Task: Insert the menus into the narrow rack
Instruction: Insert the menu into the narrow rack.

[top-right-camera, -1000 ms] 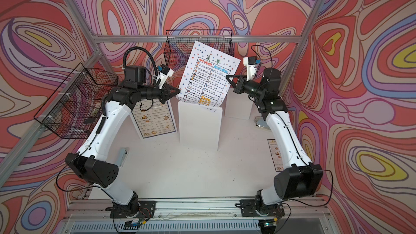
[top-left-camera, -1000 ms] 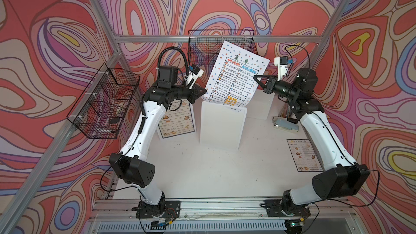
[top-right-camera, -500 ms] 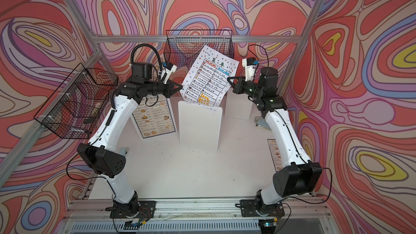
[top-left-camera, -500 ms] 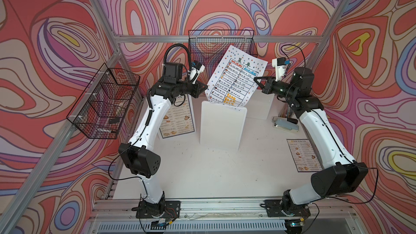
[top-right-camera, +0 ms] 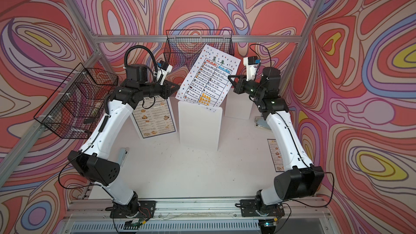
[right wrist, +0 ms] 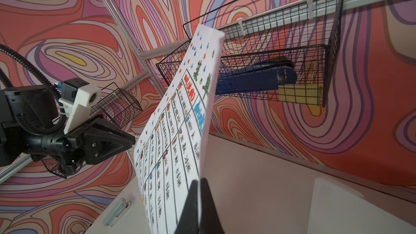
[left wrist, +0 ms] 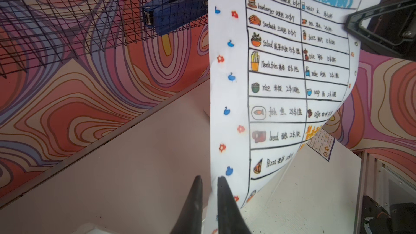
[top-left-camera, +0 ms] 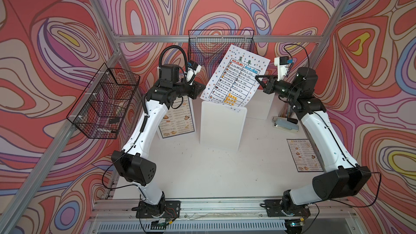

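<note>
A blue stapler [right wrist: 254, 79] lies beside a yellow binder clip [right wrist: 299, 95].

**One white menu [top-left-camera: 235, 78] held up, one standing, one lying flat**

The sheet, with a table and icon-dotted border, is held tilted, pinched at a side edge by the right tool [top-left-camera: 258, 81], lower edge at the top of the narrow white rack [top-left-camera: 221, 127]. The bigger blue-bordered menu [top-left-camera: 177, 120] stands upright left of the rack, the smaller one [top-left-camera: 304, 155] lies flat by the desk's [top-left-camera: 213, 176] right edge.
</note>
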`<state>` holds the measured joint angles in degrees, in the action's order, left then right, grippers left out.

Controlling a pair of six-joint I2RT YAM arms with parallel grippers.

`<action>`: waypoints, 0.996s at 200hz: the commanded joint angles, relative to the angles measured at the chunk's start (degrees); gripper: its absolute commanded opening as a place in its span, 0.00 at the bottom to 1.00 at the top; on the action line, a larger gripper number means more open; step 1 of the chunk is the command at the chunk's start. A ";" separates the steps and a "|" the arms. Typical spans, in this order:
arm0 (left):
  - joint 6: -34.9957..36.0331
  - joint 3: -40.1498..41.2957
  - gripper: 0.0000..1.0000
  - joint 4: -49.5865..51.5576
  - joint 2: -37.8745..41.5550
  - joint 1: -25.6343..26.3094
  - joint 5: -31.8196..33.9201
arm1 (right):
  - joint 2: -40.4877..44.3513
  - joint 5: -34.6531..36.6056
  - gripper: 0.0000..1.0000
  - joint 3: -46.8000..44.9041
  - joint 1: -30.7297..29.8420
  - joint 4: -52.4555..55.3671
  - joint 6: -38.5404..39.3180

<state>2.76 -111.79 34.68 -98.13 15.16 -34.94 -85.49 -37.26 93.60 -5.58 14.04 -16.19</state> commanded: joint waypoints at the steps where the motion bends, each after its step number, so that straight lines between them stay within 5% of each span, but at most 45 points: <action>1: 0.79 -2.29 0.16 1.13 -1.58 -0.22 -1.35 | -0.11 0.58 0.00 1.00 -0.02 2.28 2.25; 28: 1.97 -1.93 0.16 1.19 -2.02 -0.26 -3.06 | 0.23 2.06 0.00 1.50 0.00 5.37 5.24; 60: 4.39 -0.22 0.29 1.27 -1.81 -0.25 -6.40 | 0.40 4.27 0.00 2.22 0.01 8.24 8.85; 116: 8.01 0.68 0.29 4.07 -1.98 -1.85 -11.44 | 0.54 -2.40 0.00 -1.60 0.01 -2.79 5.59; 159: 10.99 1.25 0.53 7.93 -2.58 -4.95 -14.22 | 0.04 -3.21 0.00 -2.20 0.00 -7.57 3.81; 199: 13.67 -1.30 0.37 12.00 -5.35 -5.05 -19.91 | -0.20 -4.26 0.00 -3.07 -0.04 -10.14 2.97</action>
<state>12.69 -111.33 41.74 -100.84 9.98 -49.71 -85.52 -39.99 91.74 -5.61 7.09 -12.10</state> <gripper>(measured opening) 0.444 0.041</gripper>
